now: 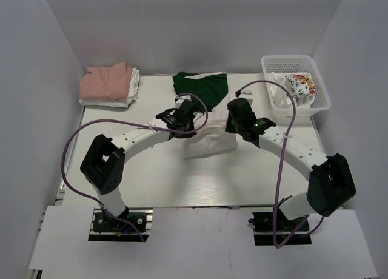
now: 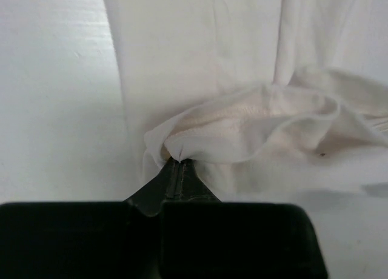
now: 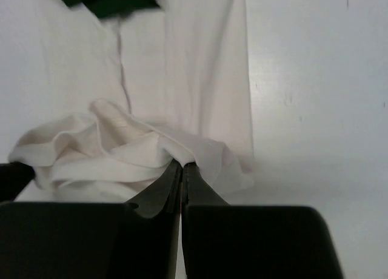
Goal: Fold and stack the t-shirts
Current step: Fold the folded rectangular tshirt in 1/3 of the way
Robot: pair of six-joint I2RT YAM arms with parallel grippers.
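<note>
Left gripper (image 2: 176,164) and right gripper (image 3: 182,167) are each clamped tight on bunched cloth of the green-sleeved shirt (image 1: 209,144) mid-table, its fold looking unfinished, while the pink shirt (image 1: 106,82) lies folded on a white shirt (image 1: 131,97) back left; lettering on the printed cloth (image 1: 297,88) in the basket (image 1: 290,60) is too small to read

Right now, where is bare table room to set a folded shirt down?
Bare: the near strip of table between the green-sleeved shirt and the arm bases; also the far gap between pink stack and shirt. Crowded: centre and around the basket.
</note>
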